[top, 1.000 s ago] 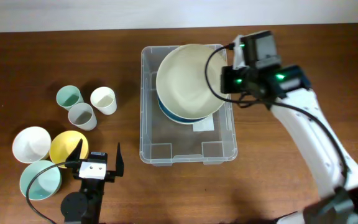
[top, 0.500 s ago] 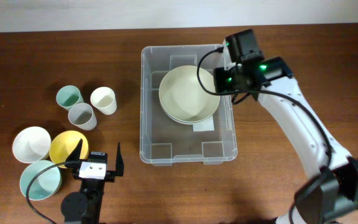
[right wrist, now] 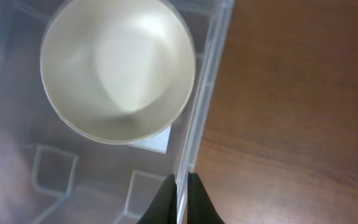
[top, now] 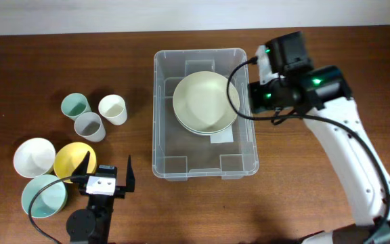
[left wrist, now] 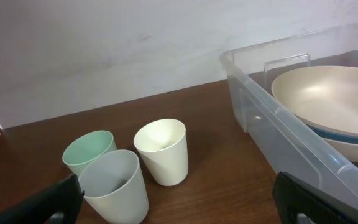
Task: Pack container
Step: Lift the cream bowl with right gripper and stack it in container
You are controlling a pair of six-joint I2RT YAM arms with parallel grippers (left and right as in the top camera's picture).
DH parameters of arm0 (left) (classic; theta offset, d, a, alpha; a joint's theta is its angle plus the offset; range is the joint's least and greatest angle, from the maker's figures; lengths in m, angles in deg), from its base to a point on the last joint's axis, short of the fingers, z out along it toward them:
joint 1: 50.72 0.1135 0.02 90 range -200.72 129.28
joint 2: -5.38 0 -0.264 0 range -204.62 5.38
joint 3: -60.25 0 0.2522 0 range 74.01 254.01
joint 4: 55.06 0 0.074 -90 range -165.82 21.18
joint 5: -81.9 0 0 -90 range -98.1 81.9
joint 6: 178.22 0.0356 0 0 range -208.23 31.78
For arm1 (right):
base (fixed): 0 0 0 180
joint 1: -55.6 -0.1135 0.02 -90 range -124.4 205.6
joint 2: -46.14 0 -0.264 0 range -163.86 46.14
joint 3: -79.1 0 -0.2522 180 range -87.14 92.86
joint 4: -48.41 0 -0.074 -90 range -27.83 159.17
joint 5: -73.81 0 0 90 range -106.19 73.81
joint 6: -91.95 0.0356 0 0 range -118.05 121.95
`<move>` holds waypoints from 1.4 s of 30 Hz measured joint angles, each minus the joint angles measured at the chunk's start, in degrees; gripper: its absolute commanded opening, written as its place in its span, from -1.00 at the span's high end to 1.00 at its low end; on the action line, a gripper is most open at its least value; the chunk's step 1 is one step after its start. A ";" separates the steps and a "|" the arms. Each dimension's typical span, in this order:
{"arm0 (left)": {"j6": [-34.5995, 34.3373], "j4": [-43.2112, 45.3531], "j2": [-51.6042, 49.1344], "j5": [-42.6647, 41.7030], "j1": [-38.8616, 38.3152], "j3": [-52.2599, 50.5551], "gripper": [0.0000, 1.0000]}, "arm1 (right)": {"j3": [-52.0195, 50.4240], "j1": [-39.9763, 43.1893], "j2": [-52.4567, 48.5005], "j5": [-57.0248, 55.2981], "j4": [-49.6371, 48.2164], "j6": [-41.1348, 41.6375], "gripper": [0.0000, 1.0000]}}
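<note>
Right tool (top: 250,102): overhead, narrow and empty, above the container's (top: 160,146) 3 o'clock rim.
Left tool (top: 107,166): wide, empty, at 7 o'clock on the desk (top: 19,68).
Packed: cream bowl (top: 205,102) inside, toward 12 o'clock.
Left to pack: three cups (top: 89,125) and three bowls (top: 68,159), at 9 o'clock of the container.
Left wrist: cups ahead at 10 o'clock, unobstructed; cream bowl rests on a blue-rimmed bowl (left wrist: 353,137).
Right wrist: fingers (right wrist: 166,202) nearly closed over the rim; judged about a quarter done.

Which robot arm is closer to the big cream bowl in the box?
Right. The right gripper is over the right rim of the container, beside the bowl; the left gripper sits far off, by the small bowls.
</note>
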 measured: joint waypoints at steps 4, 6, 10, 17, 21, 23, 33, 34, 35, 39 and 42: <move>0.00 0.00 0.00 0.00 0.00 0.00 -0.99 | -0.31 -2.78 -6.03 0.33 1.95 -2.62 0.92; 0.00 0.00 0.00 0.00 0.00 0.00 -0.99 | -0.72 -3.87 -9.29 0.68 2.60 -3.45 0.93; 0.00 0.00 0.00 0.00 0.00 0.00 -0.99 | -1.18 -6.75 -14.32 0.96 4.59 -4.42 0.92; 0.00 0.00 0.00 0.02 0.00 0.00 -0.99 | -2.21 -11.04 -18.25 2.01 4.57 -4.70 0.92; 0.00 0.00 0.00 0.02 0.02 0.00 -0.99 | -2.29 -11.69 -21.29 2.36 2.73 -5.14 0.92; 0.00 0.00 0.00 0.02 0.00 0.00 -0.99 | -2.29 -11.69 -22.10 2.36 1.97 -5.53 0.92; 0.00 0.00 0.00 0.00 0.00 0.00 -1.00 | -2.34 -11.69 -24.39 2.10 -3.76 -5.88 0.92; 0.00 0.00 0.00 0.02 0.00 0.00 -0.99 | -2.34 -11.69 -24.39 1.68 -4.79 -5.55 0.92; 0.00 0.00 0.00 0.00 0.00 0.00 -0.99 | -2.34 -11.69 -24.39 0.96 -5.49 -5.22 0.92; 0.00 0.00 0.00 0.00 0.00 0.00 -1.00 | -2.34 -11.69 -24.39 -0.79 -6.86 -4.00 0.92; 0.00 0.00 0.00 0.02 0.00 0.00 -0.99 | -2.34 -11.69 -24.39 -1.38 -6.08 -3.91 0.92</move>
